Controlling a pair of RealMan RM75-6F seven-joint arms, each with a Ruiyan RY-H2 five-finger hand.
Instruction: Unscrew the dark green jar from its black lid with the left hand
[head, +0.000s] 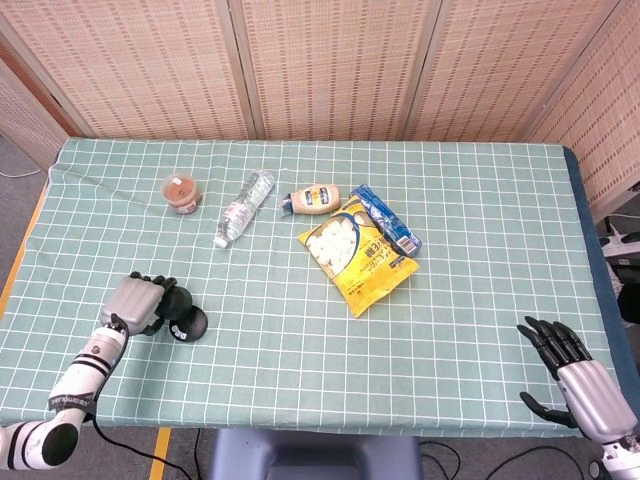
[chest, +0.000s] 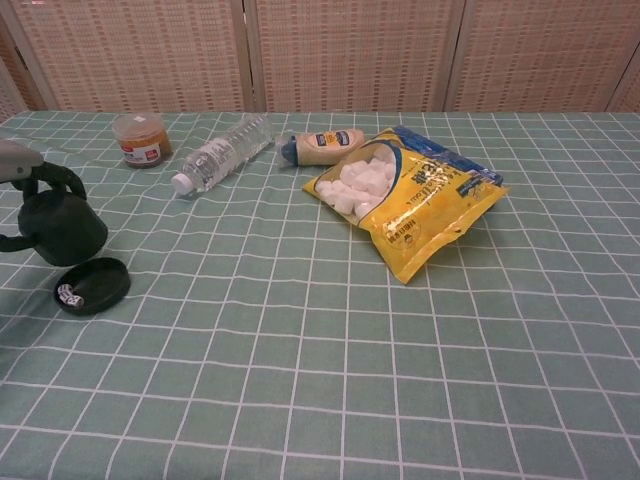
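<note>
Chest view — left robot hand (chest: 22, 170) holds the dark green jar (chest: 60, 226) above its black lid (chest: 92, 285); right robot hand (head: 580, 375) is out of view.

**What my surfaces look like**

My left hand (head: 135, 300) has a smooth matt grey shell with black fingers (chest: 60, 178), and the dark green jar (chest: 60, 228) it holds looks like dull, opaque plastic. Just below the jar lies the black lid (chest: 92, 285), smooth with a faint sheen and a few small white dice in it. The table (chest: 330, 380) under the lid wears a soft, matt green checked cloth, slightly creased. Far across that cloth from the jar, the yellow snack bag (chest: 410, 195) is glossy plastic film, the water bottle (chest: 222, 150) is clear, ribbed plastic, and the squeeze bottle (chest: 322, 144) has a smooth cream finish. My right hand (head: 580, 375) has the same grey shell.
</note>
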